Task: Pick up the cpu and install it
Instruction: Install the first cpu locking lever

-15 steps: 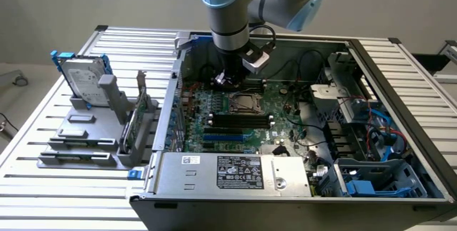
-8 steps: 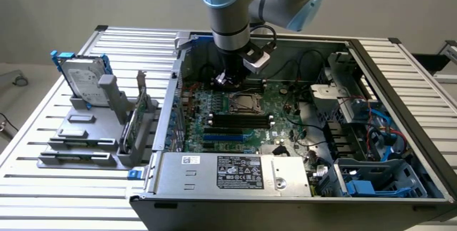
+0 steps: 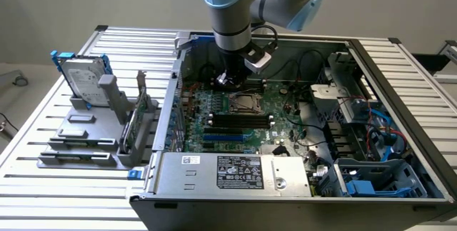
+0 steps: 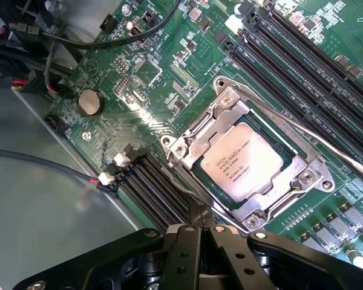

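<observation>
Silvery cpu [image 4: 243,162], print unreadable, lies in socket [image 4: 307,176]

Slatted metal table [image 3: 64,199] carries an open computer case [image 3: 214,209] and grey rack [image 3: 78,145]

I get soft, even room light in the exterior view. The slatted table [image 3: 57,199] reads bright, while the inside of the computer case [image 3: 286,209] around the gripper [image 3: 227,78] sits in shade. From the wrist, a white glare burns on the motherboard [image 4: 163,84] ahead of the gripper [image 4: 201,226] — the cpu [image 4: 242,162] lid beside it shines pale, and the gripper's black body is dark.
</observation>
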Robot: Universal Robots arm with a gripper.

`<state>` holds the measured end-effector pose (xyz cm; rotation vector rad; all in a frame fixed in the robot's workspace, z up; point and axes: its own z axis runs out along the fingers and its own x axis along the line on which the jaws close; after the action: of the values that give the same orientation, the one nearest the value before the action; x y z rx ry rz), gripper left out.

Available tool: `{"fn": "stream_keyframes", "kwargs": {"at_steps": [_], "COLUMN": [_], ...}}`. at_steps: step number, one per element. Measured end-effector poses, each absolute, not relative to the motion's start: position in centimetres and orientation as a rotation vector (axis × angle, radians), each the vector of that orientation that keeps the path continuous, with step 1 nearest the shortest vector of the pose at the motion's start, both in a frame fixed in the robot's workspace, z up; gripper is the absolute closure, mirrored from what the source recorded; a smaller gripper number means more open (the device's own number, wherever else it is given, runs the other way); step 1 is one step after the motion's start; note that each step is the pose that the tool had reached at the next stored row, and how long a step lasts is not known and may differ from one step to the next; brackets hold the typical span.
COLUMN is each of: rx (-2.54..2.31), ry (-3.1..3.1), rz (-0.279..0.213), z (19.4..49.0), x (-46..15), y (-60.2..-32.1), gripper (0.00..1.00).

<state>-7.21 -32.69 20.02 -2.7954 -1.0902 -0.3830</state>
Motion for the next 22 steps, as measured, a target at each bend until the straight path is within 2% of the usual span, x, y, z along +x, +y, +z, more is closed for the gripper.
{"fn": "stream_keyframes", "kwargs": {"at_steps": [22], "rx": [-2.796], "ry": [-1.09], "rz": [-0.383], "z": [19.72], "x": [-6.59], "y": [-32.73], "gripper": [0.89]}}
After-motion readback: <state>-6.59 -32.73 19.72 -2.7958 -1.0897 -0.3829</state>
